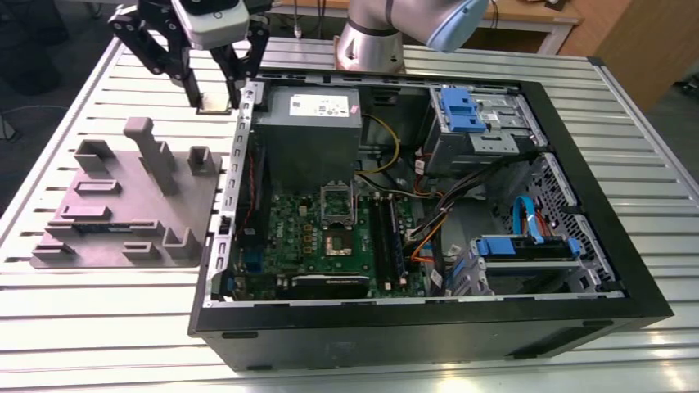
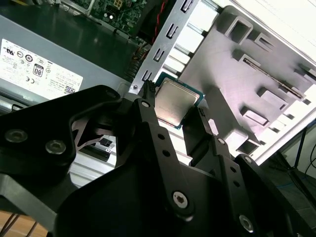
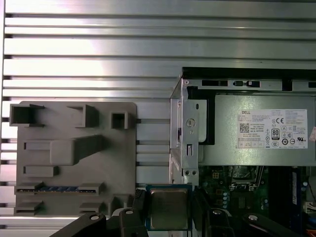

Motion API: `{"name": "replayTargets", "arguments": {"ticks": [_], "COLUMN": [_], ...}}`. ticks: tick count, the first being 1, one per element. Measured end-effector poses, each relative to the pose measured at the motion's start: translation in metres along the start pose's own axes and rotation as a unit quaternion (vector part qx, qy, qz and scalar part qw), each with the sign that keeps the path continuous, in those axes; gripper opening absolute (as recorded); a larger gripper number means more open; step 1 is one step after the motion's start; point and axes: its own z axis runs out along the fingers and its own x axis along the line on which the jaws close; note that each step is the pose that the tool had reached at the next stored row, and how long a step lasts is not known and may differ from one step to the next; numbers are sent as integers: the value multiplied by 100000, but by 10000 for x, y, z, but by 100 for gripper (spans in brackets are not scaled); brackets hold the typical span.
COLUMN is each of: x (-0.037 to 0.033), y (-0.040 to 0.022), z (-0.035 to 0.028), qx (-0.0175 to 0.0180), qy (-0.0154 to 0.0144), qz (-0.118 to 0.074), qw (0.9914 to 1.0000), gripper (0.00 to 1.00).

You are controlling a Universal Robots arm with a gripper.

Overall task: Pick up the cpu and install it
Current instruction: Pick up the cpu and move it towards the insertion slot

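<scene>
Fingers (image 2: 148,121) clamped on the cpu (image 2: 175,101) by two opposite edges, metal top facing the second wrist view; gripper (image 1: 214,100) up off the slatted table (image 1: 98,327). Open computer case (image 1: 611,246) lies on the table, grey fixture tray (image 1: 120,205) beside it on the exterior view's left. Power supply (image 1: 311,123) in the case's far corner, motherboard (image 1: 327,237) below it with the cpu socket (image 1: 335,214). Cpu hangs just outside the case wall, between tray and power supply corner, well apart from the socket
</scene>
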Motion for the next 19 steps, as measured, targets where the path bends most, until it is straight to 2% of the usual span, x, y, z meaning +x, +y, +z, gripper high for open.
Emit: {"name": "replayTargets", "arguments": {"ticks": [19], "x": [-67], "y": [0], "z": [1], "qx": [1], "qy": [0], "qz": [-1], "qw": [100000], "gripper": [47]}}
